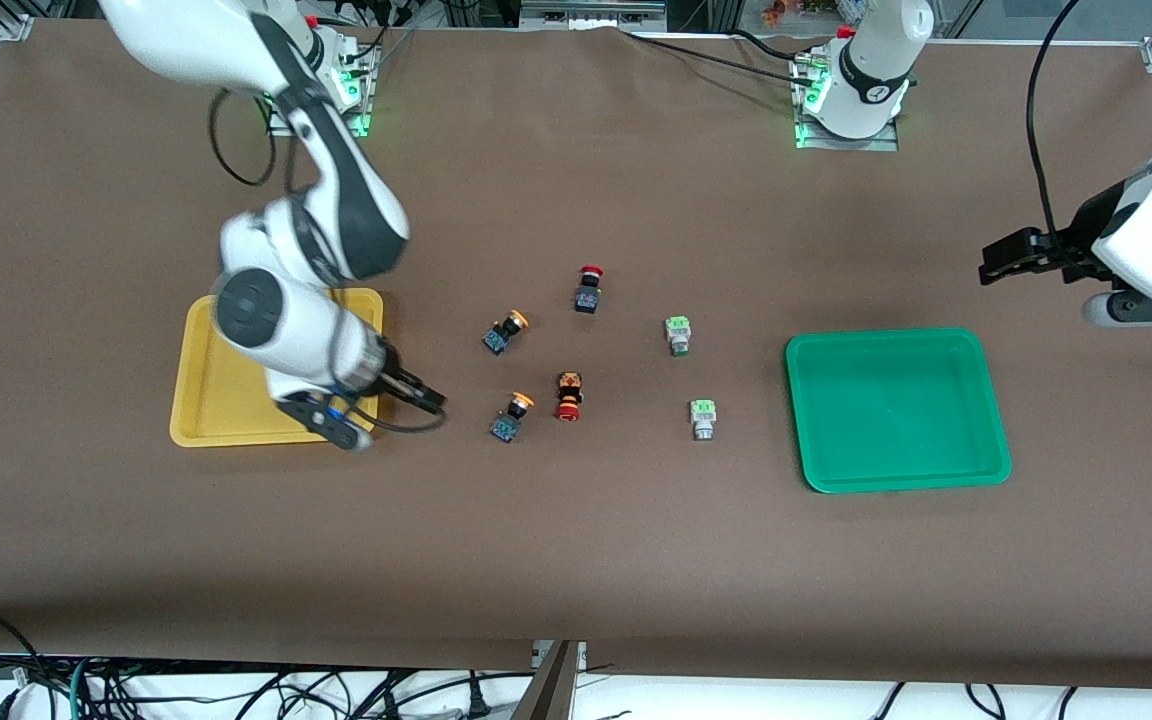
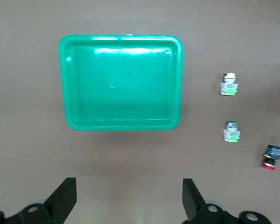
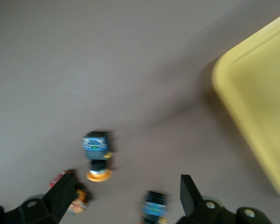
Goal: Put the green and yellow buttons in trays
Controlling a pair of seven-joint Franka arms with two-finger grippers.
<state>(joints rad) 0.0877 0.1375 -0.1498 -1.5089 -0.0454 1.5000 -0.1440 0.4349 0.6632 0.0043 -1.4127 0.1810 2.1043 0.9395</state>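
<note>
- The right arm covers part of the yellow tray point(image 1: 204, 400); its corner toward the middle of the bench point(image 1: 576, 560) is hidden under the wrist.
- In the right wrist view the picture is smeared: two yellow-capped buttons show, one whole point(image 3: 97, 156), the other point(image 3: 154, 209) cut off at the edge, and a red-capped orange-black button point(image 3: 77, 198) sits half hidden by a finger.
- The right hand point(image 1: 426, 395) hangs well above bare bench between the yellow tray and the nearer yellow-capped button point(image 1: 511, 415), tilted toward that button, fingers spread and empty.
- The left hand point(image 1: 1001, 262) waits high over the bench at the left arm's end, farther from the front camera than the green tray point(image 1: 898, 410); in its wrist view the fingers point(image 2: 65, 198) stand wide apart, holding nothing.
- The other yellow-capped button point(image 1: 506, 331) lies farther from the camera, near the red-capped black button point(image 1: 589, 288).
- Two green-capped buttons point(image 1: 678, 335) point(image 1: 703, 419) lie on the bench between the middle cluster and the green tray, well apart from each other. Both trays are empty.
</note>
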